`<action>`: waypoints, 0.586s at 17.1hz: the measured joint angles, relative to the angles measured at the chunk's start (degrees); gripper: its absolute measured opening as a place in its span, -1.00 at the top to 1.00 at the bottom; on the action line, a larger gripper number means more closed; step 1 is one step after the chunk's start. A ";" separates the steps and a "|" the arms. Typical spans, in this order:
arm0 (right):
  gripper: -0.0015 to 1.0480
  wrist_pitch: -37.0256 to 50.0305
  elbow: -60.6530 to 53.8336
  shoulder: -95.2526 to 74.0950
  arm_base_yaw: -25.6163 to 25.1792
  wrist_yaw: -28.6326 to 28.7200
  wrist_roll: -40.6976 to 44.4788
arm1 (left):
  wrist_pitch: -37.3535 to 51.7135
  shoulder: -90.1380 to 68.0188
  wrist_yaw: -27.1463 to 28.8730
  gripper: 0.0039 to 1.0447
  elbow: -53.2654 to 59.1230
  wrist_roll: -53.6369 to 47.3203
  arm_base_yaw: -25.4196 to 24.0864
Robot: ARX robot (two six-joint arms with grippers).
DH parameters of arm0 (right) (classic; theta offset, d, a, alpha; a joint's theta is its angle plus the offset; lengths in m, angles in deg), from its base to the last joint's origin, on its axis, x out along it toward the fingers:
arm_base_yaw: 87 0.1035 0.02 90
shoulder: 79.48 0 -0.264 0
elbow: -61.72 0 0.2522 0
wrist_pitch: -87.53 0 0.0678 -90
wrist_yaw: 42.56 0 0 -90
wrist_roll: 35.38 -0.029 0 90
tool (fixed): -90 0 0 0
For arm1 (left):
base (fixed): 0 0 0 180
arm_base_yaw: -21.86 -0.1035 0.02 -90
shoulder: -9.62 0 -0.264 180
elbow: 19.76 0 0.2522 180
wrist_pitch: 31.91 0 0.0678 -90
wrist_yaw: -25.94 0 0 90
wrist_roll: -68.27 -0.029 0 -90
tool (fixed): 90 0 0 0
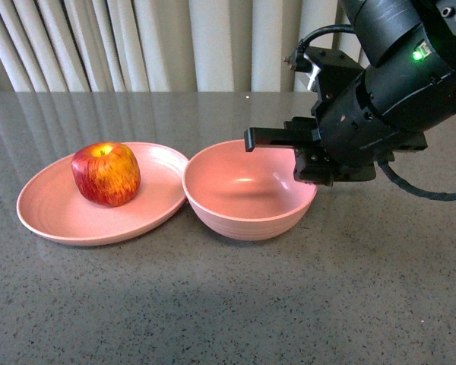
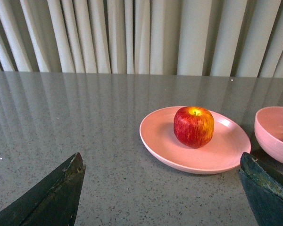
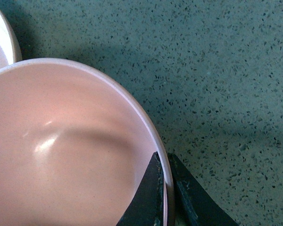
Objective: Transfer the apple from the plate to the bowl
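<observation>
Lying on the plate (image 1: 53,207), ahead of the spread left gripper (image 2: 161,159), the apple (image 1: 106,174) is not yet moved. The empty bowl's (image 1: 243,194) rim is pinched by the right gripper (image 3: 164,158). The whole transfer is judged left.

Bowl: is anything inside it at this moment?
No food: the bowl's visible interior is bare. One finger of the right end effector dips inside its rim, the other stays outside. The bit of wall under that finger is covered. The apple sits on the plate.
</observation>
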 joint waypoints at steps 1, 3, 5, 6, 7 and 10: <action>0.95 -0.07 0.44 -0.20 0.00 -0.13 -0.24 | 0.00 0.00 0.00 -0.88 0.00 0.00 0.00; 0.95 -0.31 1.07 -1.20 0.00 -0.59 -0.85 | 0.00 0.00 0.00 -0.88 0.00 0.00 0.00; 0.95 -0.68 1.62 -1.92 0.00 -0.61 -1.31 | 0.00 0.00 0.00 -0.88 0.00 -0.02 0.00; 0.95 -0.68 1.64 -1.95 0.00 -0.61 -1.31 | 0.00 0.00 0.00 -0.88 0.00 0.00 0.00; 0.87 -0.76 1.68 -1.95 0.00 -0.57 -1.33 | 0.00 0.00 0.00 -0.88 0.00 0.00 0.00; 0.31 -0.68 1.75 -1.86 -0.02 -0.24 -1.33 | 0.00 0.00 0.00 -0.88 0.00 0.00 0.00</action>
